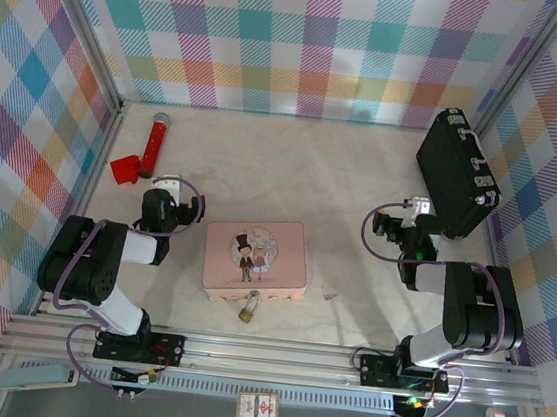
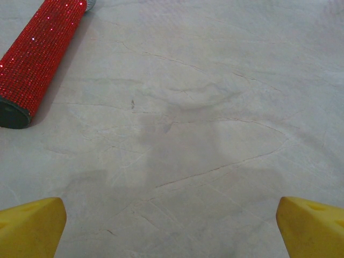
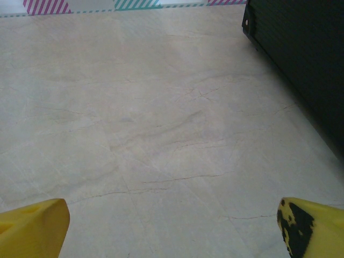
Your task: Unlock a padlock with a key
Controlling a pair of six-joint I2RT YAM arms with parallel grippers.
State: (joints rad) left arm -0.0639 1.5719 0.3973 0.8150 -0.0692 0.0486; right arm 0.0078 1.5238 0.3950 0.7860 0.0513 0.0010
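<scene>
While overhead catches padlock [image 1: 246, 311], left wrist catches red tube [image 2: 43, 54]

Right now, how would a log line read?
left gripper: open, empty | right gripper: open, empty | padlock: near edge of pink box | key: right of box

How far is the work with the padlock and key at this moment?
Done: nothing visible; the padlock lies at the box's near edge, no hand on it. In hand: nothing; the left hand and right hand are open over bare table. Left: pick up the key, probably the small speck right of the box, and unlock.
</scene>
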